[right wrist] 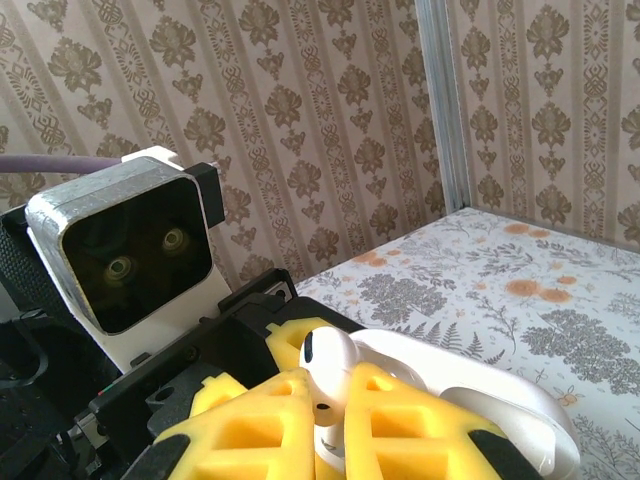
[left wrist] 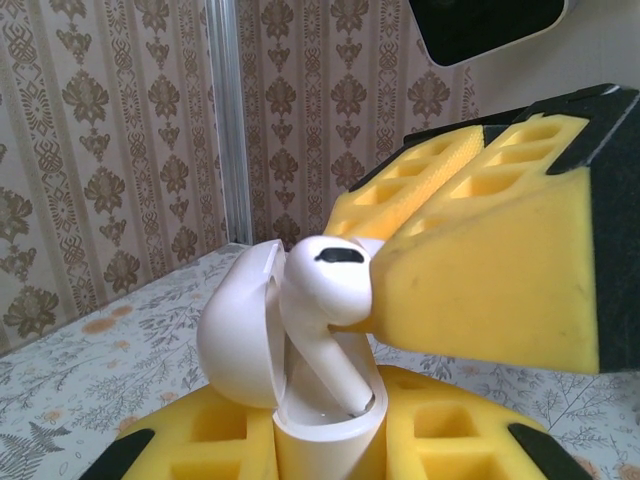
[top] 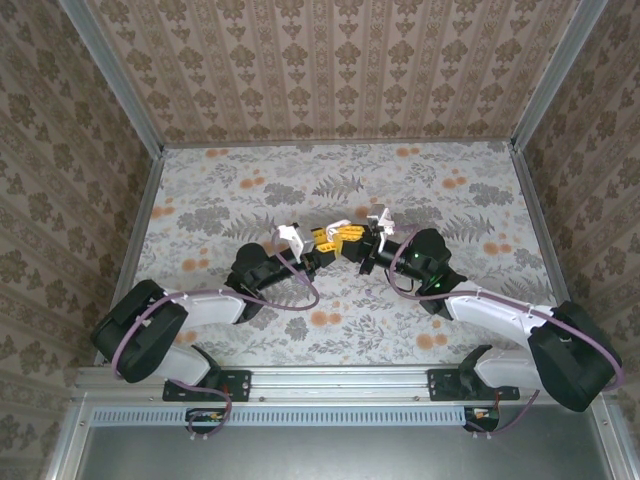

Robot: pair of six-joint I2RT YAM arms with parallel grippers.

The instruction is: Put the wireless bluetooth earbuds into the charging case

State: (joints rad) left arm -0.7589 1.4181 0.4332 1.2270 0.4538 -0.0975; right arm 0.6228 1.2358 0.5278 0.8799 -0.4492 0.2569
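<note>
My left gripper (left wrist: 325,445) is shut on the body of the white charging case (left wrist: 325,425), held upright between its yellow pads with the lid (left wrist: 238,340) swung open to the left. A white earbud (left wrist: 325,285) leans in the case mouth, its stem down inside the opening. My right gripper (right wrist: 330,425) is shut on that earbud (right wrist: 328,375), its yellow pads (left wrist: 480,260) pinching the head from the right. The case (right wrist: 500,400) lies just beyond those fingers. From above, both grippers (top: 322,241) (top: 352,238) meet at the table's middle.
The floral-patterned table (top: 330,180) is walled by patterned panels on three sides, with a metal corner post (left wrist: 225,130) behind the case. The left wrist camera housing (right wrist: 130,255) sits close in front of my right gripper.
</note>
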